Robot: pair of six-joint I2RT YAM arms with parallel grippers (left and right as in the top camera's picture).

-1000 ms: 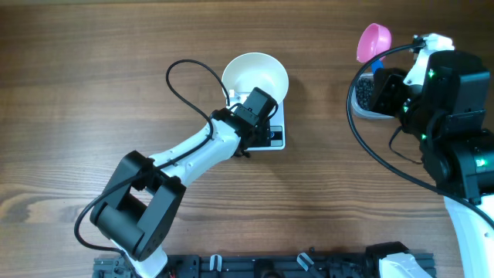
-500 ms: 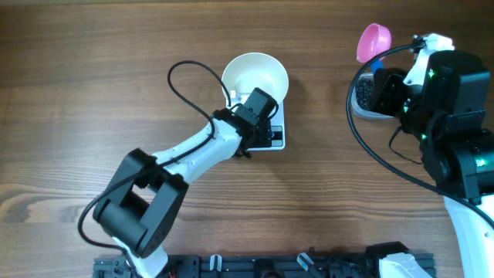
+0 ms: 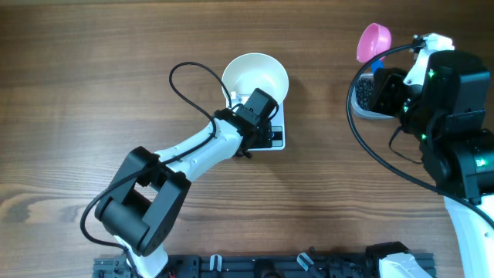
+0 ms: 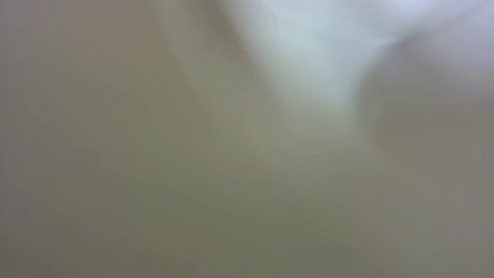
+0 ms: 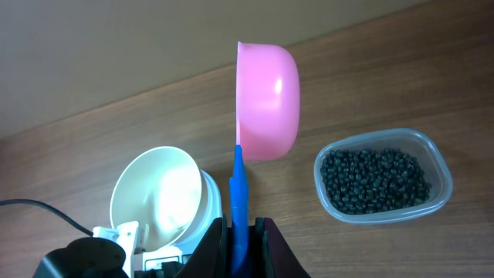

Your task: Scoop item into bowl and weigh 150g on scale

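Almost nothing has changed in the last second. The left arm's elbow has slid over a tiny bit, and both grippers have stayed where they were. So the job has not moved on, and no beans have gone into the bowl yet.

The left gripper (image 3: 258,108) hangs over the scale (image 3: 279,136), right at the near edge of the bowl (image 3: 255,76). Its jaws are as wide as they go. Its own camera shows only a white blur, maybe the bowl very close up, so I cannot tell if the jaws touch the bowl.

The right gripper (image 5: 239,232) is closed tight on the blue handle of the pink scoop (image 5: 266,100). It holds the scoop up in the air, tipped on its side, beside the tub (image 5: 444,181). I see no beans in the scoop.

The bowl sits on the scale and it is empty and white inside. The tub is far off to the right of the bowl, on the table (image 3: 93,62). All the beans (image 5: 374,179) are in the tub, in a dark flat heap.

I think the next thing is to dip the scoop into the tub.
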